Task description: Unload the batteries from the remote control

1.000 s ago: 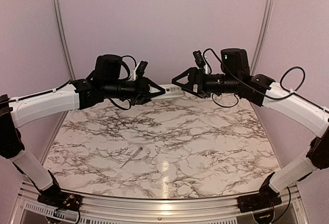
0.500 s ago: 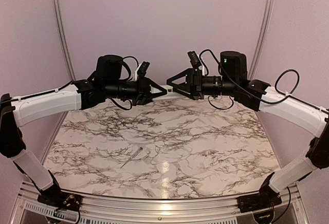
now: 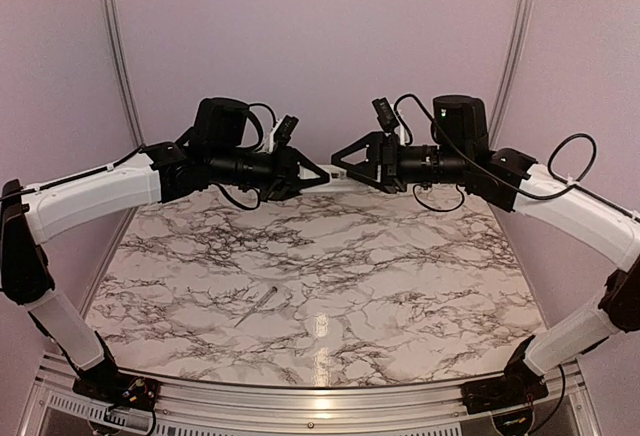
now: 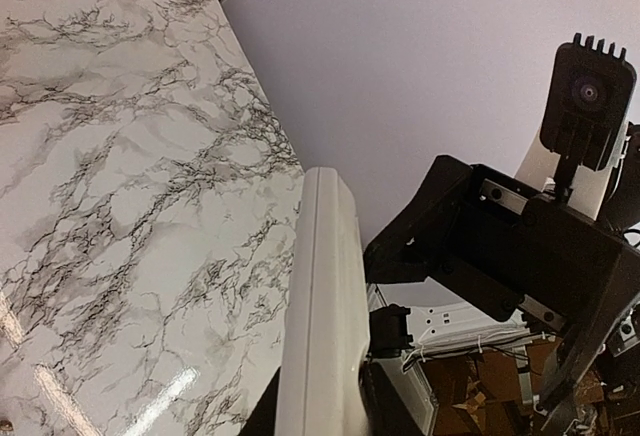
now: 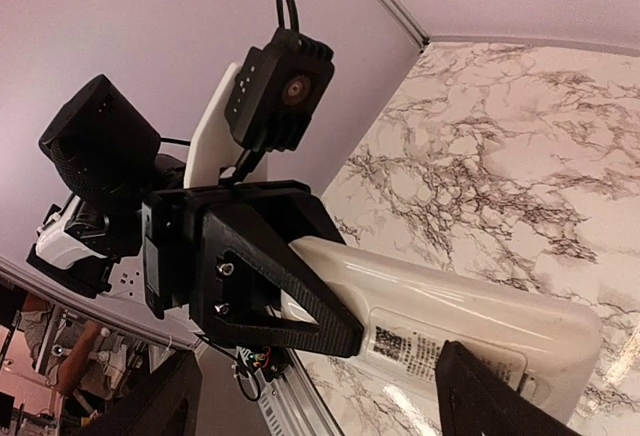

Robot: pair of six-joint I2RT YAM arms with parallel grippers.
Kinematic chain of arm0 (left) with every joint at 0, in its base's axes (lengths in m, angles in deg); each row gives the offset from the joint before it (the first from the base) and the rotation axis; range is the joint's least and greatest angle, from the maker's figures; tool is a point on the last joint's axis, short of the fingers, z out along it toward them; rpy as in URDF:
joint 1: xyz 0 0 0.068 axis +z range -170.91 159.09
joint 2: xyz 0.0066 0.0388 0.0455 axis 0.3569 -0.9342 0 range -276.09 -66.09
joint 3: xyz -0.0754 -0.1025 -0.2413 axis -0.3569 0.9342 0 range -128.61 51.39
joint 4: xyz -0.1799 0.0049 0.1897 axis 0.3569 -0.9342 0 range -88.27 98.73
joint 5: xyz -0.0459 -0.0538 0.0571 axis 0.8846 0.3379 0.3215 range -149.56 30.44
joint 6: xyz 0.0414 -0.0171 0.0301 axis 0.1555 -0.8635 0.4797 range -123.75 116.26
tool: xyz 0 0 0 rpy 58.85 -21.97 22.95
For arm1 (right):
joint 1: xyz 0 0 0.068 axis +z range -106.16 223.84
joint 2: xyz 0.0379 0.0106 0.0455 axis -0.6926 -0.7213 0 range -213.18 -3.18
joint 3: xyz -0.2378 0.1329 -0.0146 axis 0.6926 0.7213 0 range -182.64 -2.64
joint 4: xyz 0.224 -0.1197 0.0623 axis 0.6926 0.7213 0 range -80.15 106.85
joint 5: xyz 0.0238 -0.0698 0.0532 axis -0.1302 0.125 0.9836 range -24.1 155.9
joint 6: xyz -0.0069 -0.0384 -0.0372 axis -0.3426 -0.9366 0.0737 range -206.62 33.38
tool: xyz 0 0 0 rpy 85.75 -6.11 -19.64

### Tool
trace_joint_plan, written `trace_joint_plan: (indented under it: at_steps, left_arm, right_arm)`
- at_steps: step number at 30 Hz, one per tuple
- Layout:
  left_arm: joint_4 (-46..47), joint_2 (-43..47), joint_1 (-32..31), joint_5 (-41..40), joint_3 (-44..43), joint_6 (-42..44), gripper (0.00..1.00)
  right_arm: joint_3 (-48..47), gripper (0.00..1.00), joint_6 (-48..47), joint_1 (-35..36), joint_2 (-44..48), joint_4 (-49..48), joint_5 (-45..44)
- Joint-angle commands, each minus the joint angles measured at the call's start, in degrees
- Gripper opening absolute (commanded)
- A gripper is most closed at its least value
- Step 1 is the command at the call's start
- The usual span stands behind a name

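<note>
Remote control (image 5: 455, 306) — small white plastic oblong — aloft at twelve o'clock: left gripper (image 3: 315, 178) clamps it steady; right gripper (image 3: 343, 165) gapes, seemingly to reach its back.

The left arm (image 3: 90, 196) and the right arm (image 3: 575, 206) are held raised and bent inward, with the forearms roughly level and the wrists facing each other almost tip to tip. The left gripper (image 3: 317, 177) is clamped on one end of the remote control (image 5: 450, 306). The jaws of the right gripper (image 3: 346, 168) are spread wide at its back; whether they touch it cannot be told.
</note>
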Motion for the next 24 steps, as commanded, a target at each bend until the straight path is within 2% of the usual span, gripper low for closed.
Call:
trace_joint_plan:
  at_steps: [1,5,13,18,21,24]
  left_arm:
    - [-0.66,1.32,-0.82,1.16,-1.19,3.31,0.0]
    - [3.57,4.14,-0.78,1.0,4.05,1.25,0.0]
    - [4.22,4.16,-0.82,0.78,4.87,0.59,0.0]
    - [4.76,3.98,-0.8,1.48,4.78,0.47,0.0]
    - [3.95,2.92,-0.82,1.85,4.07,0.37,0.0]
    - [3.98,2.7,-0.78,2.13,3.9,0.36,0.0]
  right_arm:
    - [-1.85,0.8,-1.65,0.18,2.55,6.57,-6.24]
    - [-0.71,0.8,-0.79,0.77,3.92,8.41,-8.45]
    - [1.2,0.82,2.31,3.29,4.11,8.36,-13.82]
    - [2.14,0.88,3.65,3.35,4.71,6.5,-14.27]
    - [2.84,0.98,3.91,3.33,5.18,6.14,-14.39]
    - [3.13,0.98,4.14,3.35,5.52,6.12,-14.28]
